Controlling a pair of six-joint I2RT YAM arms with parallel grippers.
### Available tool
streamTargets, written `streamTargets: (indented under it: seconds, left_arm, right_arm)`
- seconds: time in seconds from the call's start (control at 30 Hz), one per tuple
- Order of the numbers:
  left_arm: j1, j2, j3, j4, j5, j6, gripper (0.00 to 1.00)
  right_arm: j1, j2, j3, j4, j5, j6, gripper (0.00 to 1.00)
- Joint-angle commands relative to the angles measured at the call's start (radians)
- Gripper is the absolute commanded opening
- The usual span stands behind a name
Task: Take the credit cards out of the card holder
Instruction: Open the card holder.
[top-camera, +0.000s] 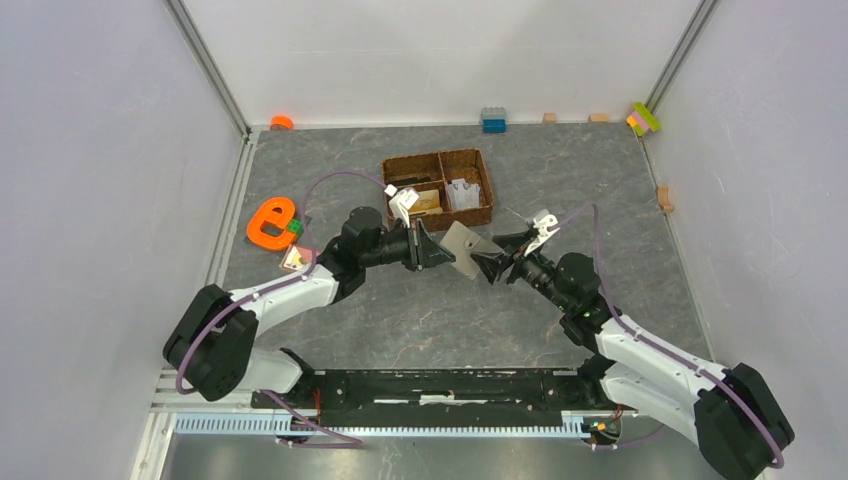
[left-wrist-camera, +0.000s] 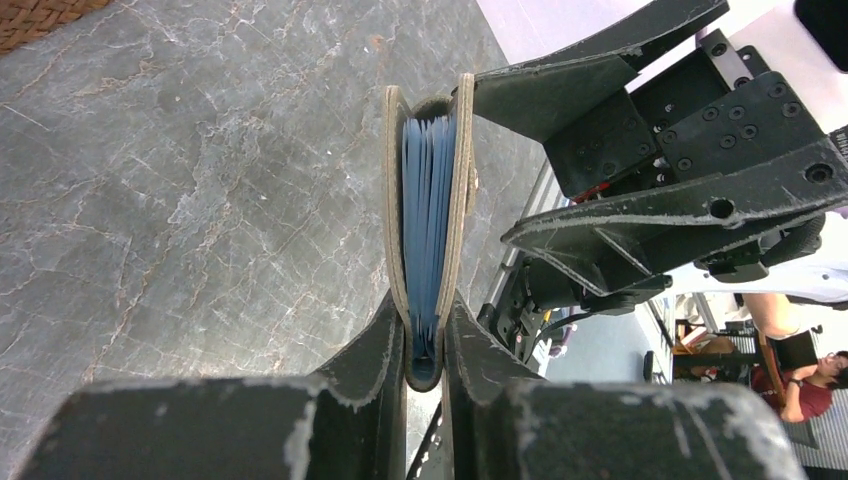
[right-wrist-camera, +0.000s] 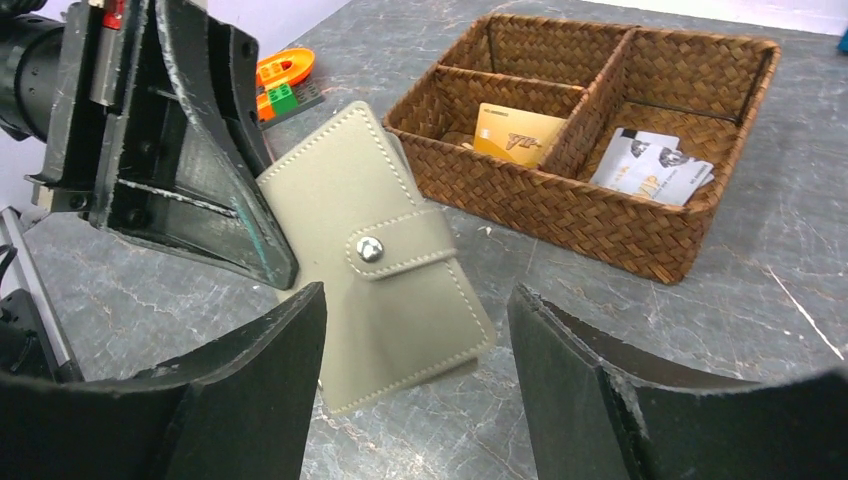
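Observation:
The card holder (top-camera: 467, 250) is a grey-olive stitched case, held off the table at mid-scene, its tab snapped closed (right-wrist-camera: 385, 260). My left gripper (top-camera: 438, 250) is shut on its folded spine; in the left wrist view the jaws (left-wrist-camera: 425, 310) pinch the covers, with blue inner leaves (left-wrist-camera: 428, 190) showing between them. My right gripper (top-camera: 490, 262) stands open on the case's other side, and in its own view the fingers (right-wrist-camera: 415, 300) flank the lower corner without touching. An orange-tan credit card (right-wrist-camera: 515, 135) and white cards (right-wrist-camera: 650, 165) lie in the basket.
The brown woven divided basket (top-camera: 435, 157) stands just behind the grippers. An orange object (top-camera: 270, 222) with a green block (top-camera: 294, 228) lies at the left. A blue brick (top-camera: 493, 120) and coloured blocks (top-camera: 643, 118) sit along the back wall.

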Motion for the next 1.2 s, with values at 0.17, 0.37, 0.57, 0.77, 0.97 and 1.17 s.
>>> streamTargets:
  seconds: [0.17,0.37,0.57,0.77,0.97,1.17]
  left_arm:
    - [-0.036,0.024,0.069,0.016,0.048,0.048,0.07]
    - [-0.038,0.012,0.065,0.009,0.041,0.055,0.07]
    - [-0.038,0.022,0.072,0.003,0.045,0.053,0.07]
    - [-0.044,0.047,0.083,0.003,0.058,0.049,0.07]
    - [-0.046,0.048,0.086,-0.012,0.05,0.054,0.06]
    - [-0.046,0.053,0.089,-0.017,0.049,0.053,0.06]
  right_arm:
    - [0.055,0.063,0.085,-0.034,0.043,-0.083,0.7]
    - [0.061,0.075,0.11,-0.127,0.194,-0.092,0.7]
    - [0.061,0.062,0.126,-0.207,0.391,-0.058,0.69]
    - [0.061,0.059,0.129,-0.224,0.459,-0.045,0.69]
    - [0.061,-0.008,0.092,-0.232,0.584,-0.025,0.68]
    - [0.061,-0.037,0.079,-0.221,0.583,-0.026,0.68]
